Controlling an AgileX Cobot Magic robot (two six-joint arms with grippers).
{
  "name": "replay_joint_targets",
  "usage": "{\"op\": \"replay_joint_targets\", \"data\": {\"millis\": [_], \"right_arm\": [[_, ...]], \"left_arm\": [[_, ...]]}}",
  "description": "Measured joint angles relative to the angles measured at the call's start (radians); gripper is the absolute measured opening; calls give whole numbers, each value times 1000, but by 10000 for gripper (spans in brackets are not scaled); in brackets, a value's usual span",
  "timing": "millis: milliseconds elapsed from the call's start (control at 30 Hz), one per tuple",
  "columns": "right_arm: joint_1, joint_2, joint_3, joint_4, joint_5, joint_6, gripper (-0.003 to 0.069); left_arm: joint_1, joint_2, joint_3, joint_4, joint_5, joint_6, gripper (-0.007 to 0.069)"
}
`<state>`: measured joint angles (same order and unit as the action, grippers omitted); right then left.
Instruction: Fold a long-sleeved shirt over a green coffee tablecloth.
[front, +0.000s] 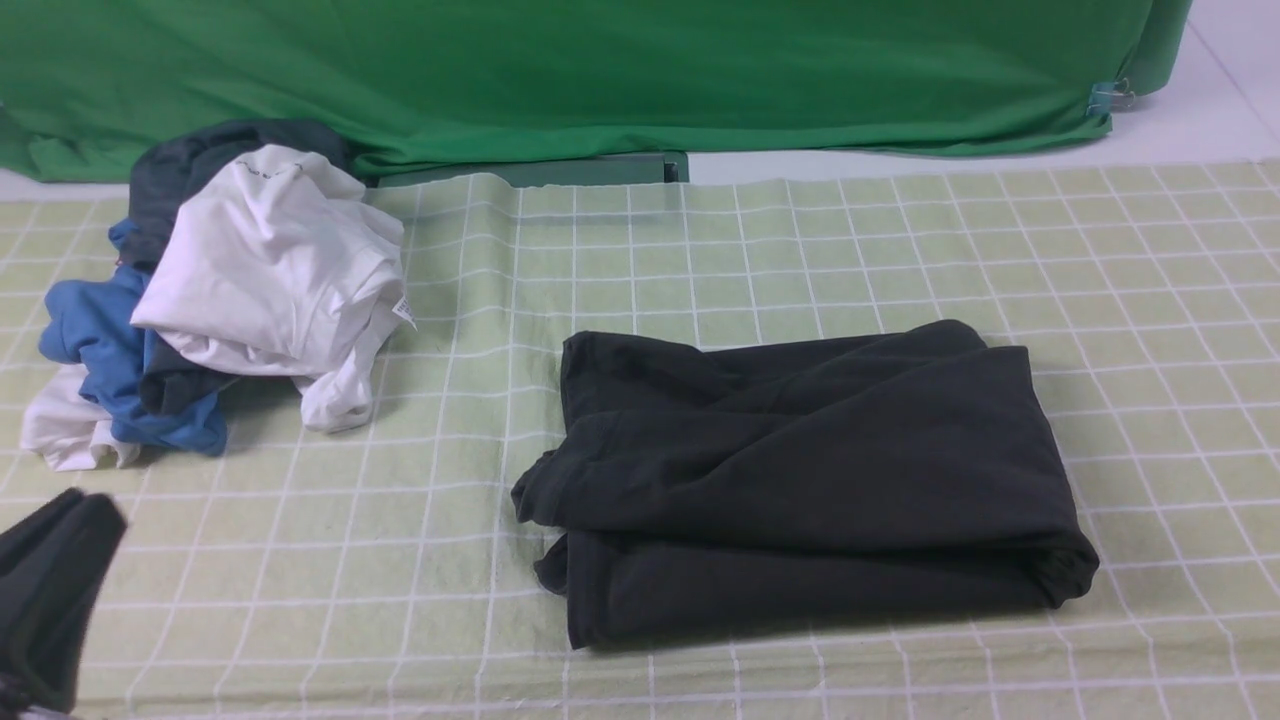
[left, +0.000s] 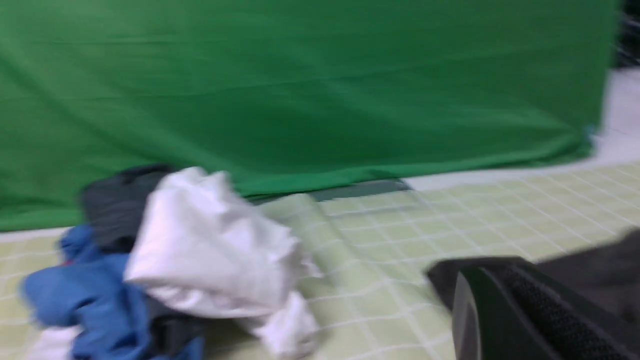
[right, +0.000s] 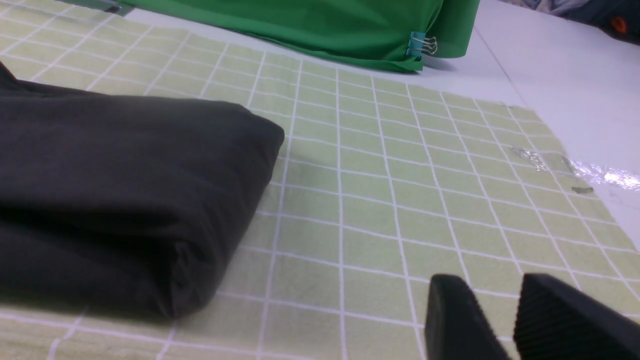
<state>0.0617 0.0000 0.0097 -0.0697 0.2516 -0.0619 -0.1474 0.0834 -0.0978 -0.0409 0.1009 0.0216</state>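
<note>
White counter (front: 1230, 125) lay under a green coffee tablecloth (front: 800, 260), folded black long-sleeved shirt (front: 800, 480) rested on the cloth's middle, heap of white, blue and dark garments (front: 230, 290) sat on its left, bright green backdrop fabric (front: 600, 70) draped along the far edge.

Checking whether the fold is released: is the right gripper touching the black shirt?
Apart. The right wrist view shows the right gripper well clear of the black shirt, with bare checked tablecloth between them.
</note>
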Motion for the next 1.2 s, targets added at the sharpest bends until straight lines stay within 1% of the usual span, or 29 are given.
{"op": "replay_joint_targets", "data": {"millis": [67,167,300,333,567,833,1200], "right_arm": [[0,0,0,0,0,0,207],[0,0,0,0,0,0,216],[0,0,0,0,0,0,231],[0,0,0,0,0,0,232],[0,0,0,0,0,0,237],[0,0,0,0,0,0,237],[0,0,0,0,0,0,237]], "left_arm": [[74,-61,46,7,0,-22,41],[104,-80,90,9,-3,-28,41],[105,-83,102,20,-1,-40,41],[100,-83,102,41,8,-47,41],[87,-83,102,70,124,-64,41],[130,-83,102,73,133,-66,41],[133,-83,102,73,133,-66,41]]}}
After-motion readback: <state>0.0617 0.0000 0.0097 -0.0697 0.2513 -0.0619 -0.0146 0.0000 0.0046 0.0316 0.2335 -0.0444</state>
